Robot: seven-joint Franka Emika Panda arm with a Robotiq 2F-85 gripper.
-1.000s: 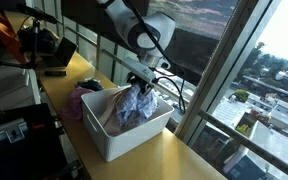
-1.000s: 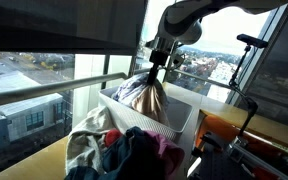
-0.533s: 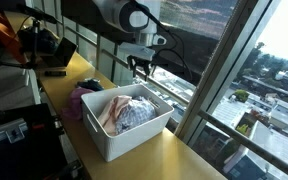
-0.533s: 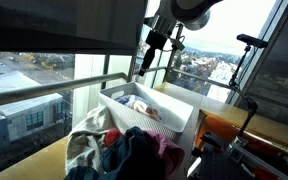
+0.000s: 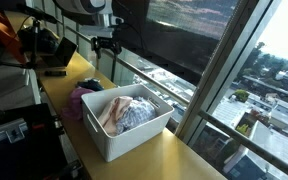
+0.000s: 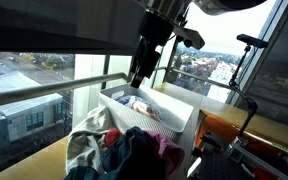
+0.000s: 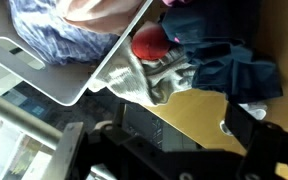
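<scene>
A white bin (image 5: 134,146) (image 6: 180,118) stands on the yellow table by the window, with a bundle of blue-white and pink cloth (image 5: 125,113) (image 6: 139,103) lying in it. My gripper (image 5: 106,46) (image 6: 136,80) hangs open and empty, high above the bin's end nearest a loose heap of clothes (image 5: 83,97) (image 6: 124,155). The wrist view looks down on the bin's corner (image 7: 54,75), the heap's red, grey and blue garments (image 7: 174,60) and bare table between the spread fingers of the gripper (image 7: 166,150).
A window rail (image 5: 169,85) runs close behind the bin. Black gear and a laptop (image 5: 52,47) sit at the table's far end, with an orange item (image 5: 0,30) beyond. A black stand (image 6: 246,60) and orange object (image 6: 224,132) stand past the bin.
The gripper let go of the cloth bundle, which now lies in the bin. It opened, rose, and moved away from the bin's middle toward the heap's side.
</scene>
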